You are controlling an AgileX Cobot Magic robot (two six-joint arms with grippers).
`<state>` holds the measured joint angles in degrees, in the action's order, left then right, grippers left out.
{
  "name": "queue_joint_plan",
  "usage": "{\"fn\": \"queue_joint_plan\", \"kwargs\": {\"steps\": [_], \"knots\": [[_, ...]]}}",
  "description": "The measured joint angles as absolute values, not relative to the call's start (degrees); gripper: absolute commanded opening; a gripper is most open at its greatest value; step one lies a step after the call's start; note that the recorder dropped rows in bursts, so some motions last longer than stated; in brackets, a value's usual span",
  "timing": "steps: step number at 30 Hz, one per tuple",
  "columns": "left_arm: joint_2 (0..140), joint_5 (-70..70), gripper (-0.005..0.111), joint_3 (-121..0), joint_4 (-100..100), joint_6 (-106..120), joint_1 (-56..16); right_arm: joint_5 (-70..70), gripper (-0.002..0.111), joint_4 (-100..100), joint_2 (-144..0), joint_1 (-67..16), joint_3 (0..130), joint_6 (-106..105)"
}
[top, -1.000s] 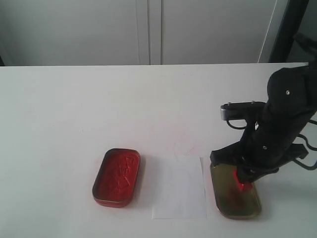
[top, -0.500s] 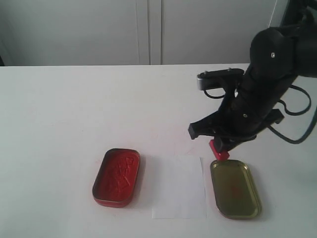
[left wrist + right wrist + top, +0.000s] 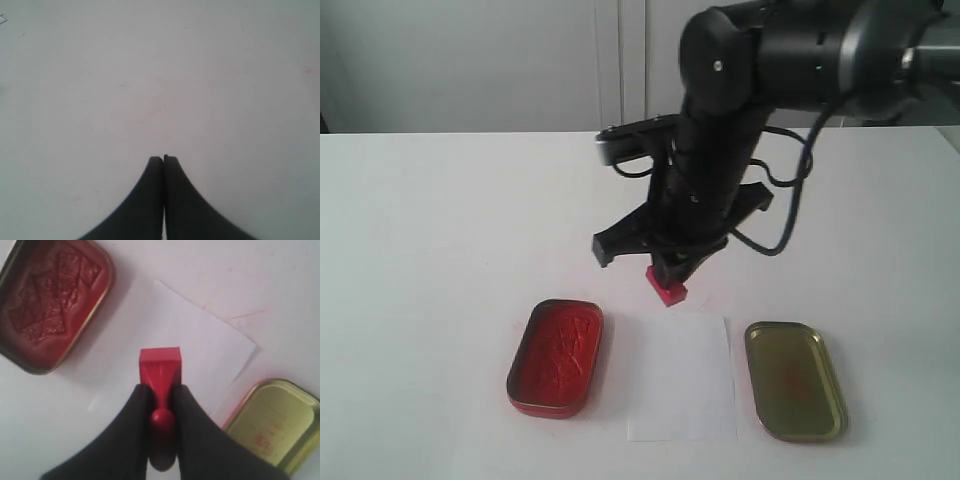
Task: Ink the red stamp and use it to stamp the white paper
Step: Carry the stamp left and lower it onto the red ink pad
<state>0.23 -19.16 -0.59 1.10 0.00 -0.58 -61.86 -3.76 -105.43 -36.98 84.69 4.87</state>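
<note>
1. The right gripper (image 3: 668, 278) (image 3: 160, 390) is closed narrowly on the red stamp (image 3: 669, 291) (image 3: 160, 362). Its 2 dark fingers (image 3: 135, 410) pinch the short knobbed handle from either side.
2. The stamp hangs just below the fingertips with its square block base pointing down. It appears to be held up off the tabletop (image 3: 440, 220).
3. In the right wrist view the white paper (image 3: 682, 385) (image 3: 200, 335) lies directly under the held stamp. In the exterior view the gripper sits over the sheet's far edge, and most of the sheet lies nearer the camera than the gripper.
4. The sheet looks plain, with no clear mark on it.
5. An open red ink-pad tin (image 3: 556, 357) (image 3: 50, 305) lies flat beside the paper. In the exterior view it is left of the gripper and lower.
6. A gold-coloured tin half (image 3: 796, 380) (image 3: 272, 425) with faint red smears inside lies at the paper's other side. In the exterior view it is right of the gripper and lower.
7. The left gripper (image 3: 163, 160) has its 2 fingers pressed together with nothing between them. Only bare tabletop lies under it.
</note>
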Motion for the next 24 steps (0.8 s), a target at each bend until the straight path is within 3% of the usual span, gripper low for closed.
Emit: {"fn": "queue_joint_plan", "kwargs": {"steps": [24], "knots": [[0.2, -19.2, 0.0, -0.6, 1.1, 0.0, -0.6, -69.8, 0.0, -2.9, -123.4, -50.7, 105.4, 4.5]]}}
